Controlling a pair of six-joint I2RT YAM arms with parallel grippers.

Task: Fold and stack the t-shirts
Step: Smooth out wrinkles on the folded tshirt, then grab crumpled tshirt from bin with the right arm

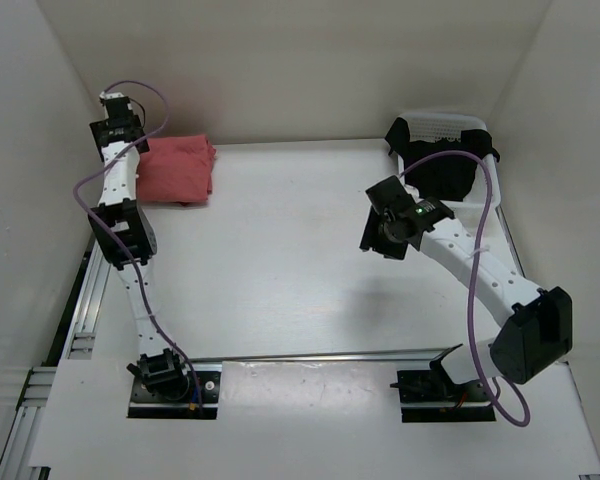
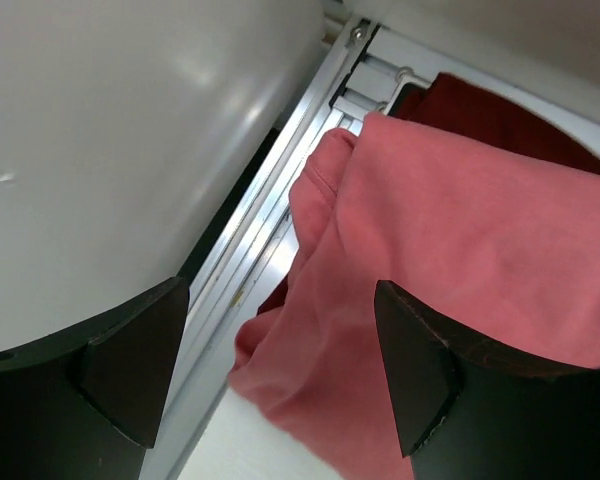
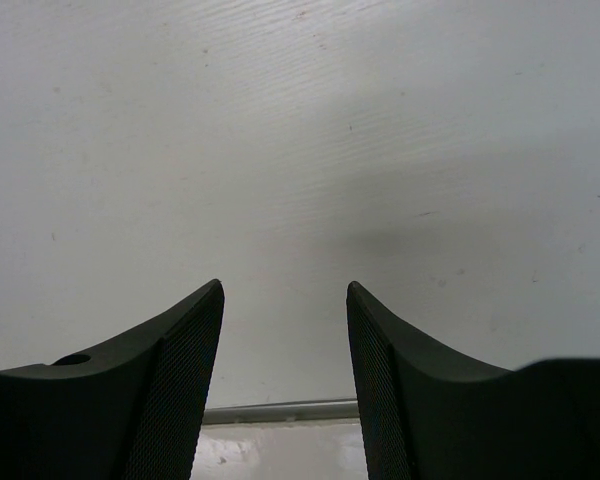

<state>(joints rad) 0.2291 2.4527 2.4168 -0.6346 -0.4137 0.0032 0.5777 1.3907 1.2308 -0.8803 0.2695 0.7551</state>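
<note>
A folded salmon pink t-shirt (image 1: 178,170) lies at the far left of the table. In the left wrist view the pink t-shirt (image 2: 460,230) rests on a dark maroon t-shirt (image 2: 490,115), of which only an edge shows. My left gripper (image 1: 123,135) hovers at the stack's left edge by the wall. Its jaws (image 2: 280,370) are open, and the pink cloth's edge lies between them ungripped. A black t-shirt (image 1: 440,170) hangs over the basket at the far right. My right gripper (image 1: 380,235) is open over bare table (image 3: 285,330), holding nothing.
A white perforated basket (image 1: 450,122) stands in the far right corner. White walls enclose the table on three sides. An aluminium rail (image 2: 270,200) runs along the left wall beside the shirt stack, and another rail (image 1: 310,357) crosses in front of the arm bases.
</note>
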